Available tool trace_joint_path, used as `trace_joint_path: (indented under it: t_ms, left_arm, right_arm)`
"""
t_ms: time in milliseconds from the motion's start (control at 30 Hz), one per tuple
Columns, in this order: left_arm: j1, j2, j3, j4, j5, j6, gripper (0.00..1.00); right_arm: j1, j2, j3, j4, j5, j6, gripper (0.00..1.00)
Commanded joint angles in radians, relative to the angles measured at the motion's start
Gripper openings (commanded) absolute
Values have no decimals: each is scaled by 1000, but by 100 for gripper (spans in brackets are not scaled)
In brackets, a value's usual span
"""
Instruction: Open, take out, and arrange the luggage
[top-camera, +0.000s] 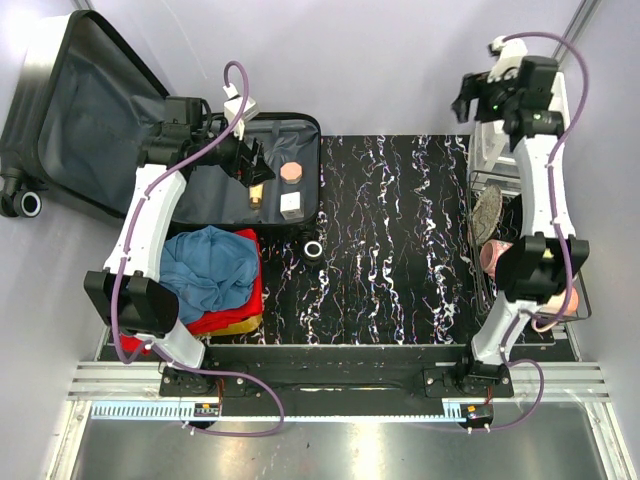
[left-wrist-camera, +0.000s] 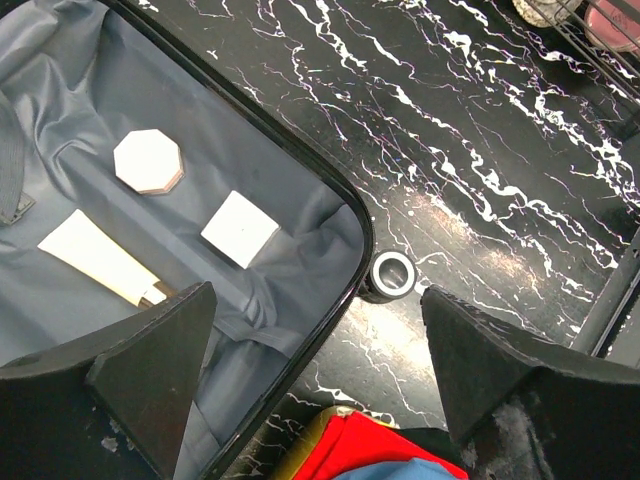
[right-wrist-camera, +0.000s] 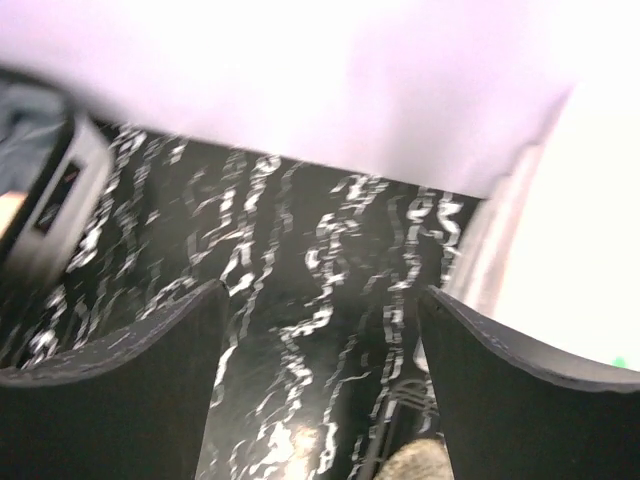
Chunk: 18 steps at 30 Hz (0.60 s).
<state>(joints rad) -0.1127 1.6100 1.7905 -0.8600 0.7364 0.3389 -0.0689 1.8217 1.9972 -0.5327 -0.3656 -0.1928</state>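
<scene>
From above, the left arm reaches forward over the open luggage (top-camera: 300, 138) at the table's far left. The luggage lid leans back against the wall. The left gripper (top-camera: 255, 165) hangs over the grey-lined base. The right arm stretches up the right side, with the right gripper (top-camera: 466, 100) beyond a wire basket (top-camera: 472, 200).

At the left wrist, the fingers are spread wide and hold nothing. Below them a tube (left-wrist-camera: 95, 257), an octagonal box (left-wrist-camera: 148, 160) and a white box (left-wrist-camera: 240, 228) lie in the base.

The right wrist view is blurred. Its fingers are wide apart and empty over the marbled table (right-wrist-camera: 300, 250).
</scene>
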Motion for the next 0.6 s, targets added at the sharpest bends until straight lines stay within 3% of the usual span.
trace_joint_path:
  t_ms: [0, 233, 467, 567]
  left_arm:
    - [-5, -1, 9, 81, -3, -5, 89]
    - [-4, -19, -62, 140, -29, -12, 89]
    - [-4, -22, -86, 153, -48, -18, 89]
    - [-5, -21, -86, 157, -52, -12, 89]
  right_arm:
    - [-81, 184, 292, -178, 86, 70, 84]
    - [-114, 393, 589, -351, 163, 53, 76]
    - [-112, 442, 581, -371, 244, 15, 67]
    - [-114, 458, 572, -371, 287, -2, 68]
